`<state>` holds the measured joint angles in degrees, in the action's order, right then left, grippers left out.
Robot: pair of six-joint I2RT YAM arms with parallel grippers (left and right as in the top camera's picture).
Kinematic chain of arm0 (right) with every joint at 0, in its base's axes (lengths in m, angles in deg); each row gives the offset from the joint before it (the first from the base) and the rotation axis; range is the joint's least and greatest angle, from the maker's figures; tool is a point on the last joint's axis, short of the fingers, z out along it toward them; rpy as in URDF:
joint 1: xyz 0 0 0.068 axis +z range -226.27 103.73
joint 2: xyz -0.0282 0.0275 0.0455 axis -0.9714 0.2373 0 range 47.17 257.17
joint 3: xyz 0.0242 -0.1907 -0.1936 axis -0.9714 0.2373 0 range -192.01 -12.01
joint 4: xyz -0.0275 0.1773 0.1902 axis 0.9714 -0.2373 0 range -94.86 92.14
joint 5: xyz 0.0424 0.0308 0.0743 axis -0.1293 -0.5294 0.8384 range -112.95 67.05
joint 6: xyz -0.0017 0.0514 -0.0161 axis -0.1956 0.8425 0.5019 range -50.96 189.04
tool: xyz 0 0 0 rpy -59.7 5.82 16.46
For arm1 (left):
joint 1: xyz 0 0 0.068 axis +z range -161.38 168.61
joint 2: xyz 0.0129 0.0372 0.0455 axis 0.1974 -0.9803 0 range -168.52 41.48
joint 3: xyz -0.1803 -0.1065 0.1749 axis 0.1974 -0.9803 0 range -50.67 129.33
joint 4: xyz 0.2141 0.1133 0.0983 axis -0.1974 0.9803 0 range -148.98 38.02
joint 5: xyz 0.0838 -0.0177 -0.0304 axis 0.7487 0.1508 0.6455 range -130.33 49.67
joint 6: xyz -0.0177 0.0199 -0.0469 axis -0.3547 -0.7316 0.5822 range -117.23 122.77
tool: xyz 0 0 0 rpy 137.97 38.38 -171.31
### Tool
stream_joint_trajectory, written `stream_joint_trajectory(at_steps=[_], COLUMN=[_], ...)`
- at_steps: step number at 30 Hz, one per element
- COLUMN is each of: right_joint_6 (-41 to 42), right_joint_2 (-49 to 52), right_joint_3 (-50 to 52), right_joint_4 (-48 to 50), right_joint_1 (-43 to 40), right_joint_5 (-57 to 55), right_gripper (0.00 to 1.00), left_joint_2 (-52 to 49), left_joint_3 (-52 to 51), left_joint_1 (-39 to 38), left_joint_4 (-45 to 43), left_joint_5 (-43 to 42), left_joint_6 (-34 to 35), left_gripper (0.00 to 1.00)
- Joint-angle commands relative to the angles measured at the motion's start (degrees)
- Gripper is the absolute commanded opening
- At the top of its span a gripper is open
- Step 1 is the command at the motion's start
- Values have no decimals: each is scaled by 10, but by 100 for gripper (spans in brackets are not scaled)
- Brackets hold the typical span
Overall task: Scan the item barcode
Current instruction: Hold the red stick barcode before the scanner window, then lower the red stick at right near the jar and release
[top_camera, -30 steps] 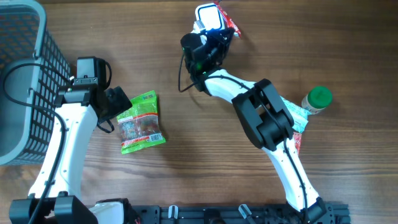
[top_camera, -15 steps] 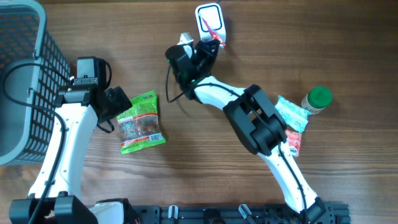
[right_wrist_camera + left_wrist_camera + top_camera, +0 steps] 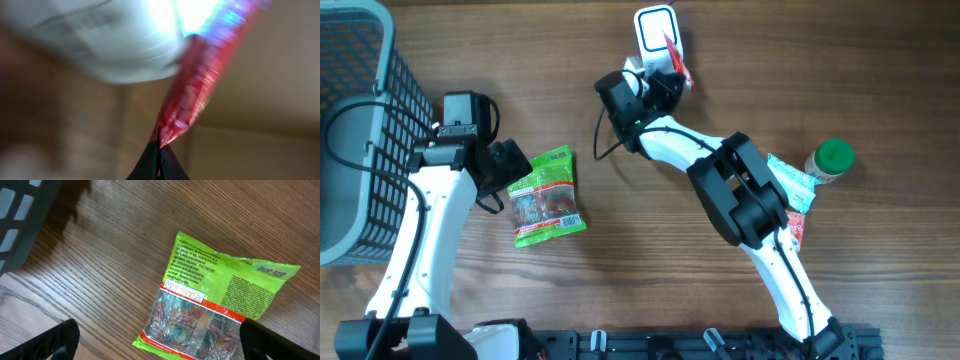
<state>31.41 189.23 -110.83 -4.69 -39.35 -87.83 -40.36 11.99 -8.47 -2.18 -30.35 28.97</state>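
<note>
Well left of the scanner, the left gripper has jaws wide and empty beside a green snack bag, while the right gripper, jaws pinched shut on 1 red packet, holds it edge-on at the scanner's lower edge, so its barcode may go unread.

Thin red packet, pinched at 1 end, tip at the glowing white scanner.

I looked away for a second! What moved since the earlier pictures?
The right gripper, still pinching the red packet, swung left and down, bringing it across the scanner, then edged back right. The left gripper, green packet, bottle and basket stayed put.
</note>
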Motion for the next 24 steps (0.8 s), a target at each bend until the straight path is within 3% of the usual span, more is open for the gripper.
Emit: stream_joint_trajectory(at_steps=[1,7,10,16,21,24], right_joint_6=[171,199,252,447,471,492], right_joint_2=[-19,-70,-142,-308,-360,-360], right_joint_3=[-1,-1,-1,-1,0,47], right_joint_4=[-40,-57,-122,-440,-688,-717], right_joint_1=[-15,-16,-17,-27,-82,-122], right_joint_5=[73,84,98,245,524,571], right_gripper=[4,4,4,4,4,4], left_joint_2=[2,2,2,2,2,2], left_joint_3=[8,8,8,8,8,8], left_joint_1=[3,3,3,3,3,3], left_joint_4=[0,0,0,0,0,0], left_joint_5=[-1,-1,-1,-1,-1,-1], left_joint_6=[-5,-5,-5,-5,-5,-5], left_gripper=[100,100,100,100,100,100])
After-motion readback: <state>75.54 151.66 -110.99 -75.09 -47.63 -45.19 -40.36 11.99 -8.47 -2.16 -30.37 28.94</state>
